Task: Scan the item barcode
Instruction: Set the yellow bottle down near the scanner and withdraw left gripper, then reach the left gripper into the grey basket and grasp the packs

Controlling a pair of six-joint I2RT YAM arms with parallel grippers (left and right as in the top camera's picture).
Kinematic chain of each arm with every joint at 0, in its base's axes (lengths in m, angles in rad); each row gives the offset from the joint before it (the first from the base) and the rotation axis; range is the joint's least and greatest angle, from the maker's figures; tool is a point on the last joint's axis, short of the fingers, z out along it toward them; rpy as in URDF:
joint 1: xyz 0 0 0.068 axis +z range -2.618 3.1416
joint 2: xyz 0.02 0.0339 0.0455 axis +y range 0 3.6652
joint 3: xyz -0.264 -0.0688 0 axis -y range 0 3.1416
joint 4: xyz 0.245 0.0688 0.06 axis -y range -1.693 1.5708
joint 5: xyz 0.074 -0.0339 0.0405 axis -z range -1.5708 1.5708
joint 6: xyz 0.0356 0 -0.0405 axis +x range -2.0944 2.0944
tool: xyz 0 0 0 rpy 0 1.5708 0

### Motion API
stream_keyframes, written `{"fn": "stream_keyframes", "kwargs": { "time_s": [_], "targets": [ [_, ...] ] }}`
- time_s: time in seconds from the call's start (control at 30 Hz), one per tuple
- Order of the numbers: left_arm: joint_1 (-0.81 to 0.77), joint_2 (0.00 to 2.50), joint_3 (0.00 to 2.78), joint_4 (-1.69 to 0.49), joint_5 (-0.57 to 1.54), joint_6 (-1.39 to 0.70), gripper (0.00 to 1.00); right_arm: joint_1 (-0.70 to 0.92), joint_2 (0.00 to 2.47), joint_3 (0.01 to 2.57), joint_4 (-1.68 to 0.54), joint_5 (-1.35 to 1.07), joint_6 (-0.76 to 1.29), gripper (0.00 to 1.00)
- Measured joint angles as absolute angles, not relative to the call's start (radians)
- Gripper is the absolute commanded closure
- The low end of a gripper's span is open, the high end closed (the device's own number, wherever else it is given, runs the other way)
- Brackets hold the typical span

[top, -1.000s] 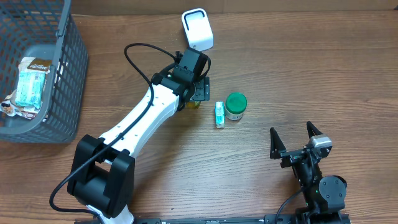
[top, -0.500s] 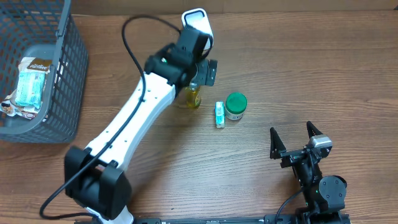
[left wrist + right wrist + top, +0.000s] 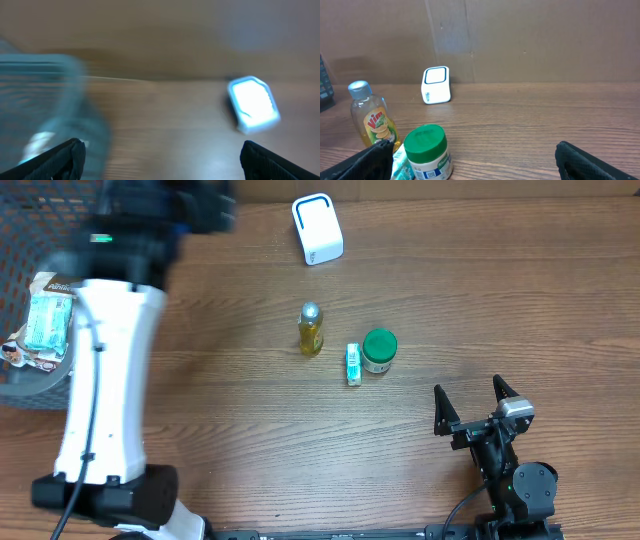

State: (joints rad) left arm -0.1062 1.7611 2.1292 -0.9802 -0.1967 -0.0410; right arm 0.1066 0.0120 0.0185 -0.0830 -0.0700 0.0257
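Overhead, we are seeing the bottle (image 3: 311, 329) standing upright on the table (image 3: 480, 290), well apart from the white scanner (image 3: 317, 228); the left gripper (image 3: 161, 152) and right gripper (image 3: 472, 404) are both gaping wide, holding nothing.

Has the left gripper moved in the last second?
Yes. The left gripper swung left, away from the white scanner and toward the basket.

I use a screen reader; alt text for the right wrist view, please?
A green-lidded jar and a yellow bottle stand at lower left on a wooden table, with a white scanner farther back.
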Motion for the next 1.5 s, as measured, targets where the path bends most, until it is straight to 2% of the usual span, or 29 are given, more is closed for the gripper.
{"fn": "stream_keyframes", "kwargs": {
  "time_s": [0.27, 0.53, 1.0, 1.5],
  "targets": [
    [0.237, 1.754, 2.179, -1.021, -0.212, -0.025, 0.0, 0.107, 0.012, 0.019, -0.083, -0.07, 0.027, 0.0],
    [0.469, 1.788, 2.145, -1.055, -0.216, 0.027, 0.0, 0.107, 0.012, 0.019, -0.084, -0.07, 0.026, 0.0],
    [0.545, 2.159, 2.096, -1.125, -0.218, 0.222, 0.0, 0.107, 0.012, 0.019, -0.083, -0.07, 0.026, 0.0],
    [0.545, 2.288, 2.095, -1.073, -0.279, 0.305, 0.01, 0.106, 0.012, 0.019, -0.083, -0.07, 0.026, 0.0]
  ]
}}
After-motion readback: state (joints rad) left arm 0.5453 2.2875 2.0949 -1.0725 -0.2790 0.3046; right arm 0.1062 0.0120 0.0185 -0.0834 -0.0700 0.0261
